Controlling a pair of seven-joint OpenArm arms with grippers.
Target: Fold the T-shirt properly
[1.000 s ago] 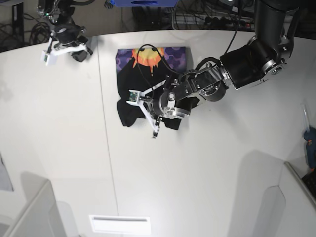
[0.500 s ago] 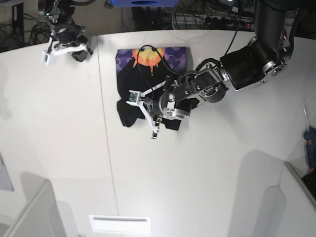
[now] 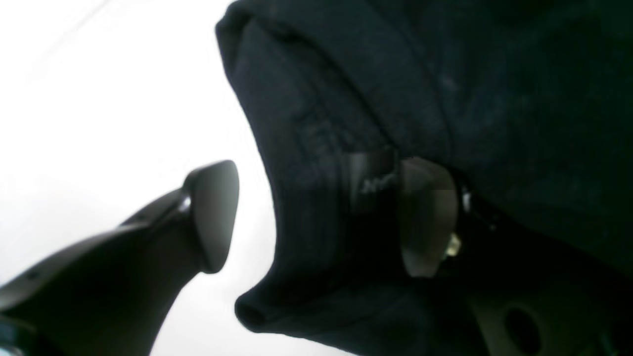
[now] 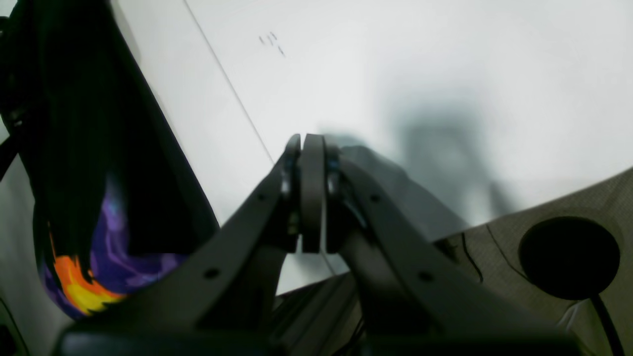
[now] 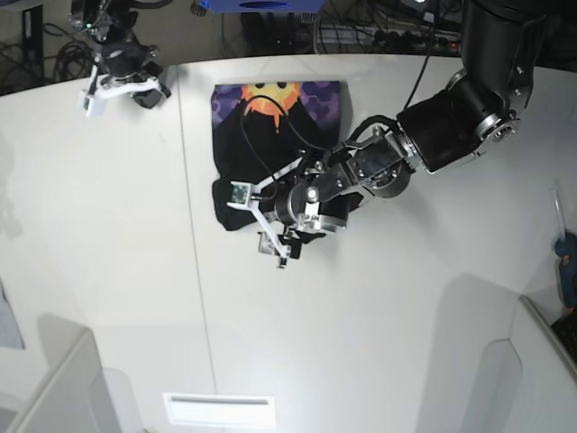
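Note:
The black T-shirt (image 5: 257, 153) lies as a folded bundle at the back middle of the white table (image 5: 379, 343), with its orange sun print on purple (image 5: 270, 97) at the far end. My left gripper (image 5: 278, 246) is at the shirt's near edge. In the left wrist view it (image 3: 319, 215) is open: one finger (image 3: 212, 212) is over bare table, the other pad (image 3: 425, 217) is against the black cloth (image 3: 346, 99), whose folded edge lies between them. My right gripper (image 4: 311, 193) is shut and empty, off by the table's far left edge (image 5: 126, 81), beside the shirt (image 4: 99, 148).
A seam (image 5: 194, 271) runs front to back across the table left of the shirt. A white slot plate (image 5: 219, 410) sits at the front. Grey panels stand at the front left (image 5: 54, 388) and front right (image 5: 541, 379). A blue tool (image 5: 566, 271) is at the right edge.
My left arm has shifted slightly toward the front at the shirt's near edge. The right arm has not moved.

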